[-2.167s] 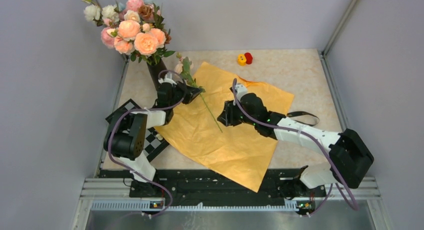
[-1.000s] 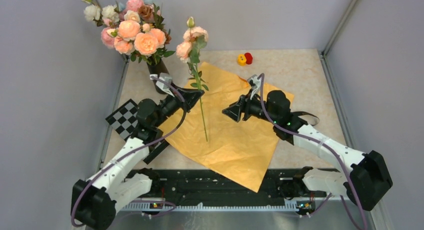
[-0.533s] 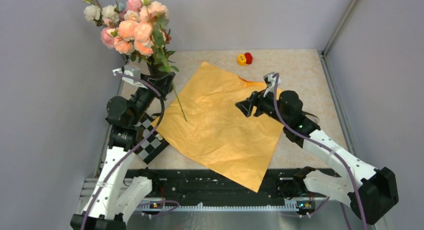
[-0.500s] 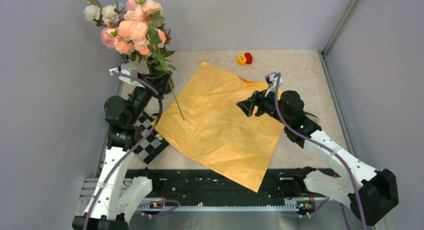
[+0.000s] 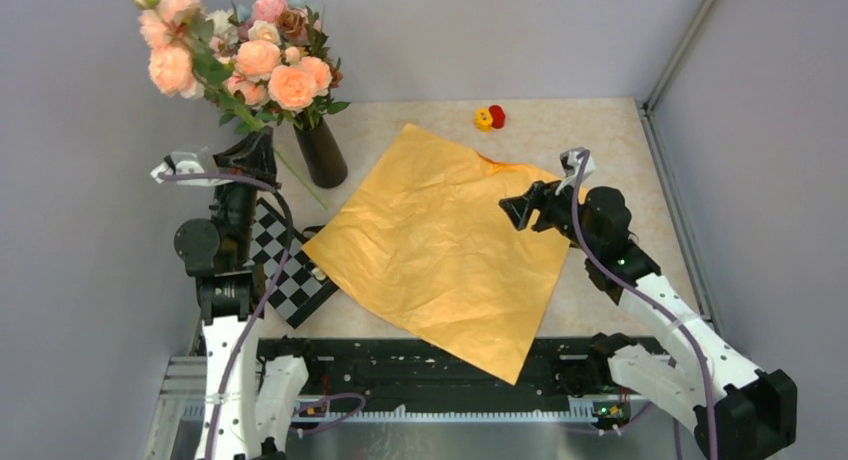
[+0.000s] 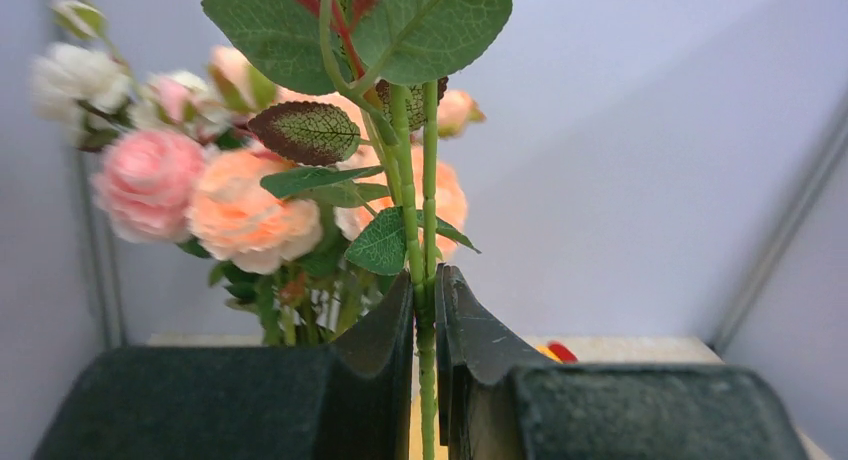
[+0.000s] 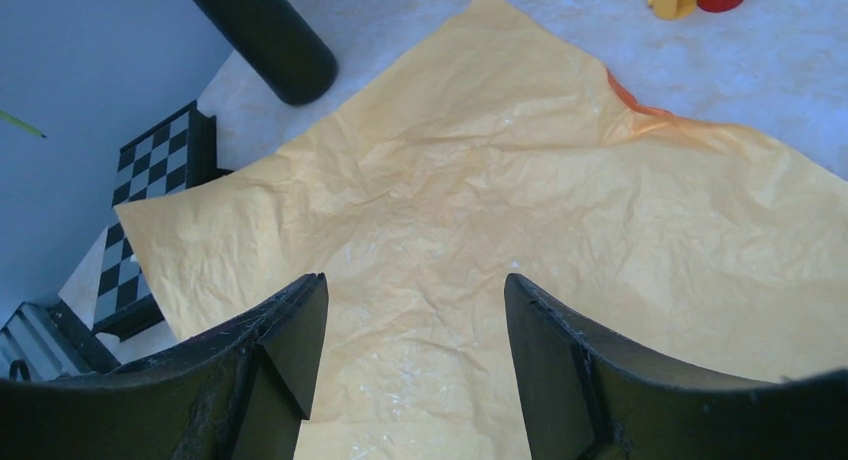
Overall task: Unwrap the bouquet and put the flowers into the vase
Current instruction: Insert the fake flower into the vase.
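On the worktop point(image 5: 590, 140) the orange paper point(image 5: 440, 250) is lying flat and open, so unwrapping is looking done; the vase point(image 5: 322, 155) at back left is already holding most flowers point(image 5: 290, 85). One stem point(image 5: 235, 105) is hanging just left of the vase, not in it: long axis running steep, blooms pointing up-left, cut end down-right. Its insertion is what's remaining. The left pincer point(image 6: 425, 280) is clamping that stem; the right pincer point(image 7: 412, 280) is hovering wide open, empty, over the paper.

On the table point(image 5: 590, 140) lies the paper sheet point(image 5: 440, 250). The vase point(image 5: 322, 152) stands at its 11 o'clock, a board point(image 5: 285, 275) at 9, seemingly tucked under its edge, two small solid pieces at 1. The left tool point(image 5: 255, 140), pinching the flowers point(image 5: 172, 68), sits at the vase's 9 o'clock.
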